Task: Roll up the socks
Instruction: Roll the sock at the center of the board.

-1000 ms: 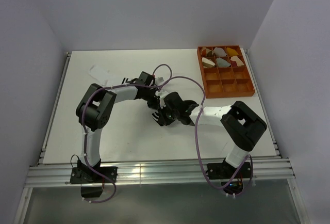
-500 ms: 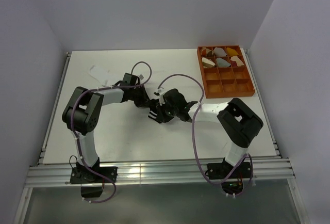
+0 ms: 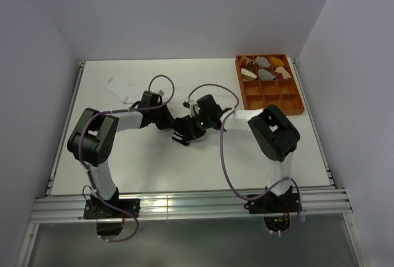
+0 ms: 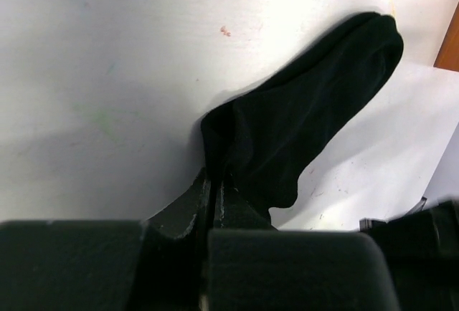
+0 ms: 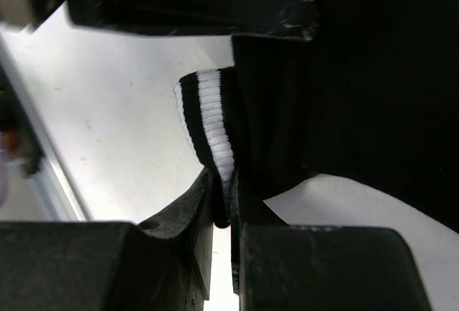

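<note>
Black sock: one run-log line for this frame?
left hand: shut on black sock | right hand: shut on striped cuff | state: sock not rolled

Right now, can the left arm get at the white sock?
Likely not yet. The path to the white sock looks unblocked, but the left tool is shut on the black sock, which the right tool also grips.
</note>
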Available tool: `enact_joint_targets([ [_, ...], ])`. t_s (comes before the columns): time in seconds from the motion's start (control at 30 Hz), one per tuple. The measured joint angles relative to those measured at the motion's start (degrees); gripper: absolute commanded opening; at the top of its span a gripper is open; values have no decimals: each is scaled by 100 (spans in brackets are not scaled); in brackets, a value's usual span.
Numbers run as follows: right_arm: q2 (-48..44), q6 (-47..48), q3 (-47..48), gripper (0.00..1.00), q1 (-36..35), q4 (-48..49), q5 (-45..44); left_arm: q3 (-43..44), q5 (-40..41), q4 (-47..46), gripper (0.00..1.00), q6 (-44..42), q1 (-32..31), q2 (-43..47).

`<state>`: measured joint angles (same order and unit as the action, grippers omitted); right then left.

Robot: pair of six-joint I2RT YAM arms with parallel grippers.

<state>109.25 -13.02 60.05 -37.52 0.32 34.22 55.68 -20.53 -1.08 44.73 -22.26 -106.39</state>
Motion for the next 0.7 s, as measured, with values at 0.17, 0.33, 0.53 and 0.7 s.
enact_joint_targets([
  [0.17,579,-234,549,0,289,-330,909,-155,90,-157,2,20,26,94],
  [0.33,1025,-278,1062,0,472,-866,1515,-208,160,-188,13,11,31,146],
  [0.53,1207,-260,1333,0,509,-1300,1690,-223,483,-98,48,-83,50,424],
  [0.7,1261,-302,1423,0,509,-1473,1729,-433,1019,-15,71,-98,85,1397],
])
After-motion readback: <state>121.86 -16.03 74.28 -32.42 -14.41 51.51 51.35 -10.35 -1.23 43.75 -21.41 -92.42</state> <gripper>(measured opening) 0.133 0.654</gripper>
